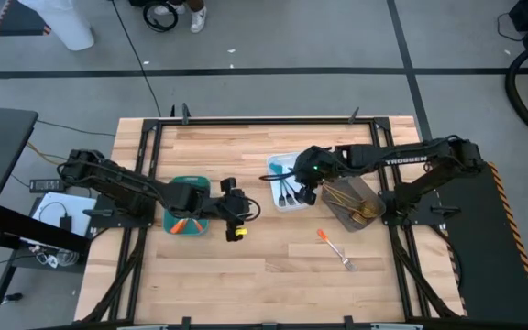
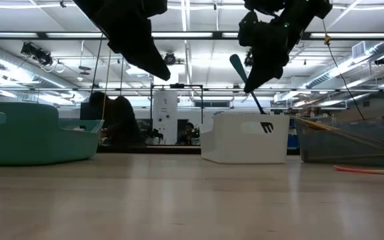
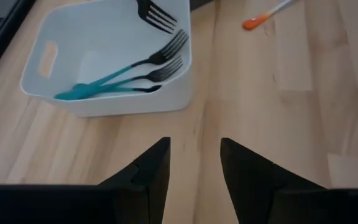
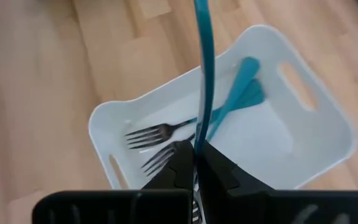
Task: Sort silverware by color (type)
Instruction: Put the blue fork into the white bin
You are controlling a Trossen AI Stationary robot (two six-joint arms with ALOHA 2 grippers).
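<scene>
— Over the white tray [image 1: 284, 170], what is the right gripper [image 1: 308, 186] doing?

— It hangs above the tray with its fingers pinched tight on a blue-handled piece [image 4: 202, 68]. The handle stands nearly upright out of the fingers; the low view shows it slanting down toward the tray. Its working end is hidden behind the fingers, so fork or spoon I cannot tell.

— And inside the tray?

— Blue-handled forks [image 3: 132, 70] lie together on the tray floor, dark tines toward one end wall and handles crossing near the other. Three, it seems, though the handles overlap.

— Where is the left gripper [image 1: 237, 213]?

— Held above the bare wood just beside the teal tray [image 1: 191, 187], left of the white one. Its fingers [image 3: 148, 171] stand apart with nothing between them, and the wrist camera looks past them at the white tray.

— What about the other colours?

— Orange-handled pieces [image 1: 183, 225] rest in the teal tray, near its front edge. One orange-handled fork [image 1: 334, 248] lies alone on the table [image 1: 246, 275], in front of the grey-brown tray [image 1: 365, 189], apart from it. The gold pieces [image 1: 351, 205] sit in that grey-brown tray, under the right arm.
</scene>
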